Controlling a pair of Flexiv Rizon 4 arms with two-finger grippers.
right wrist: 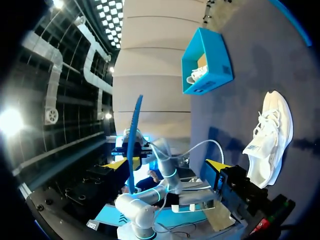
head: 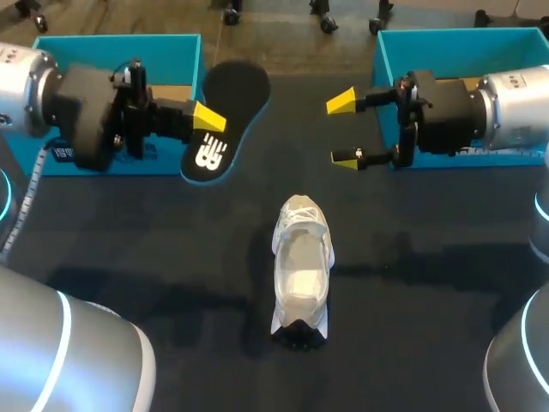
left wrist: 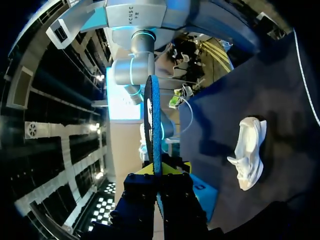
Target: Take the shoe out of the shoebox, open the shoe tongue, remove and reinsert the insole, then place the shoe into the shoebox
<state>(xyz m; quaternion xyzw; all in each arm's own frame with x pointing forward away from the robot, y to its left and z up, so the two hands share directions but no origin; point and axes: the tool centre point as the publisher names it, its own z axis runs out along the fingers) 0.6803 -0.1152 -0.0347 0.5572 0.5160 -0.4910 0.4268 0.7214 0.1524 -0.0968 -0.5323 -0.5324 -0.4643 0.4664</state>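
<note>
My L gripper (head: 208,120) is clenched on the black insole (head: 232,99), holding it off the bench (head: 429,300) near the far-left corner, beside the L shoebox (head: 120,39). R gripper (head: 345,129) has fingers spread w/ nothing btwn them, by the R shoebox (head: 455,34). The white shoe (head: 301,270) sits mid-bench, sole down, well apart from both.

Left shoebox (head: 171,56) is largely covered by the left arm (head: 81,112), and right shoebox (head: 446,51) by the right arm (head: 506,107). Both arms are cropped at the sides. One finger of the left gripper (head: 206,129) is hidden behind the insole (head: 227,103). In the left wrist view the insole is seen nearly edge-on. White contents of the left shoebox can't be identified.
</note>
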